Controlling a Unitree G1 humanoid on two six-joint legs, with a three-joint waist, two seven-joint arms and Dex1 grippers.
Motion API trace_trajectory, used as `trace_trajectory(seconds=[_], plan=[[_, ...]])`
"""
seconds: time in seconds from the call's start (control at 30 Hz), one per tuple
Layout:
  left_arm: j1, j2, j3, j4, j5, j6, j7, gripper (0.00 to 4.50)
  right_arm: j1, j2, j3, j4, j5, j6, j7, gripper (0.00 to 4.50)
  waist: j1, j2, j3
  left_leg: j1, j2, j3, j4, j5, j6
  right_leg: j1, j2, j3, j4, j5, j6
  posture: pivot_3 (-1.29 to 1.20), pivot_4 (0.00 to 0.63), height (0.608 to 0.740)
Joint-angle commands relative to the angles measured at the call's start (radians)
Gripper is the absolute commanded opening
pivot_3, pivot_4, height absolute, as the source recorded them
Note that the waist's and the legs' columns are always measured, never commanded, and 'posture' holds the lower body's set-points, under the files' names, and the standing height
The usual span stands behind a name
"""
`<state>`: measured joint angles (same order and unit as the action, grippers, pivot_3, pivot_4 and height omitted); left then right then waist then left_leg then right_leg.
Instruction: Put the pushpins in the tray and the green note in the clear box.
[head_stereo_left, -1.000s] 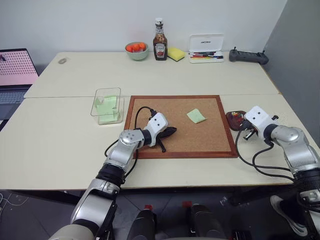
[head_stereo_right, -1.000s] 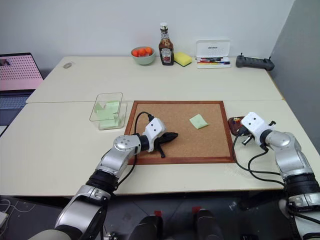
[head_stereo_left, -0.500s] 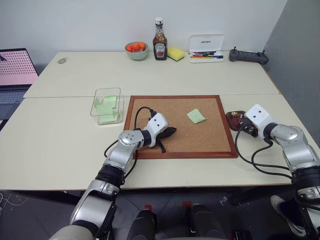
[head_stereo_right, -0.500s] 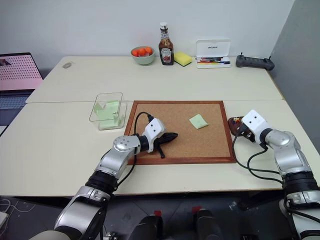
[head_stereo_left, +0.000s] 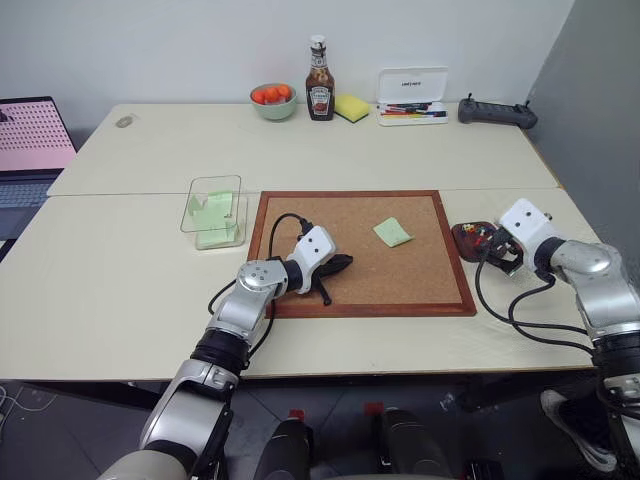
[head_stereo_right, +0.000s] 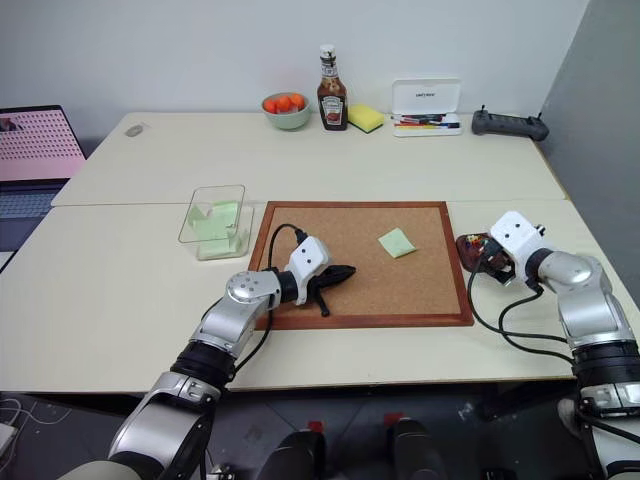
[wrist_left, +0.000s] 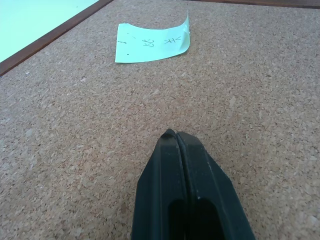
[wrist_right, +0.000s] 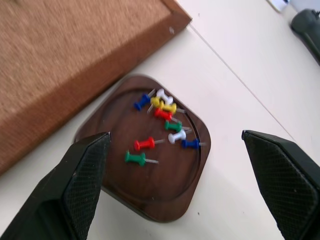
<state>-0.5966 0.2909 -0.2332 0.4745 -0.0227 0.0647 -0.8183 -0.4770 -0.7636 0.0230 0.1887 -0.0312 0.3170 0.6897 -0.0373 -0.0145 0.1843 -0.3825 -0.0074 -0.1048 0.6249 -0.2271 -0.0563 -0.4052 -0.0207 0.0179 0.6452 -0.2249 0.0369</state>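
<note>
A pale green note (head_stereo_left: 392, 232) lies on the cork board (head_stereo_left: 420, 280), right of centre, one edge curled up (wrist_left: 152, 44). My left gripper (head_stereo_left: 345, 264) rests shut and empty on the board's left part, pointing toward the note. The clear box (head_stereo_left: 214, 211) stands left of the board with green slips inside. The dark red-brown tray (wrist_right: 165, 200) sits just right of the board and holds several pushpins (wrist_right: 161, 114), among them a red one (wrist_right: 145, 144) and a green one (wrist_right: 135, 158). My right gripper (wrist_right: 175, 142) hovers over the tray, open and empty.
Along the table's far edge stand a bowl of orange fruit (head_stereo_left: 273, 101), a ketchup bottle (head_stereo_left: 320, 80), a yellow sponge (head_stereo_left: 351, 107), a white marker case (head_stereo_left: 411, 96) and a black controller (head_stereo_left: 496, 112). A laptop (head_stereo_left: 30, 150) sits at the far left.
My right gripper has opened and lifted slightly above the tray. The left arm, the note and the box have not moved.
</note>
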Motion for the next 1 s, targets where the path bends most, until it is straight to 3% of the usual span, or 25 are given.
trace_trajectory(seconds=[0.03, 0.27, 0.6, 0.93, 1.0], plan=[[0.03, 0.018, -0.028, 0.045, 0.035, 0.036, -0.016, 0.0, 0.009, -0.011, -0.029, -0.109, 0.057, -0.002, 0.06, 4.46, 0.0, 0.0, 0.0, 0.0, 0.0, 0.0, 0.0, 0.0, 0.0, 0.0, 0.0, 0.0, 0.0, 0.0, 0.0, 0.0, 0.15, 0.74], [0.017, 0.022, -0.02, 0.058, 0.03, 0.034, -0.02, 0.0, -0.02, 0.032, 0.077, -0.167, 0.039, -0.072, 0.129, 4.46, -0.003, 0.0, 0.0, 0.0, 0.0, 0.0, 0.0, 0.0, 0.0, 0.0, 0.0, 0.0, 0.0, 0.0, 0.0, 0.0, 0.15, 0.74], [0.006, 0.02, 0.002, 0.034, 0.009, 0.053, -0.018, 0.0, -0.193, 0.159, 0.248, 0.092, -0.092, -0.236, 0.125, 4.46, -0.005, 0.0, 0.0, 0.0, 0.0, -0.001, 0.0, 0.0, 0.0, 0.0, 0.0, -0.001, 0.001, 0.0, 0.0, 0.0, 0.15, 0.74], [-0.001, 0.079, 0.093, -0.246, -0.106, 0.227, -0.04, 0.0, -0.284, 0.198, 0.29, 0.259, -0.143, -0.335, 0.153, 4.46, -0.014, -0.001, 0.003, -0.001, 0.0, -0.001, 0.0, 0.0, 0.0, -0.002, 0.0, -0.001, 0.001, 0.0, 0.0, 0.0, 0.15, 0.74], [0.022, 0.117, 0.106, -0.299, -0.111, 0.251, -0.052, 0.0, -0.305, 0.208, 0.296, 0.292, -0.151, -0.346, 0.16, 4.18, -0.013, -0.001, 0.003, -0.001, 0.0, -0.001, 0.0, 0.0, 0.0, -0.002, 0.0, -0.001, 0.001, 0.0, 0.0, 0.0, 0.15, 0.74]])
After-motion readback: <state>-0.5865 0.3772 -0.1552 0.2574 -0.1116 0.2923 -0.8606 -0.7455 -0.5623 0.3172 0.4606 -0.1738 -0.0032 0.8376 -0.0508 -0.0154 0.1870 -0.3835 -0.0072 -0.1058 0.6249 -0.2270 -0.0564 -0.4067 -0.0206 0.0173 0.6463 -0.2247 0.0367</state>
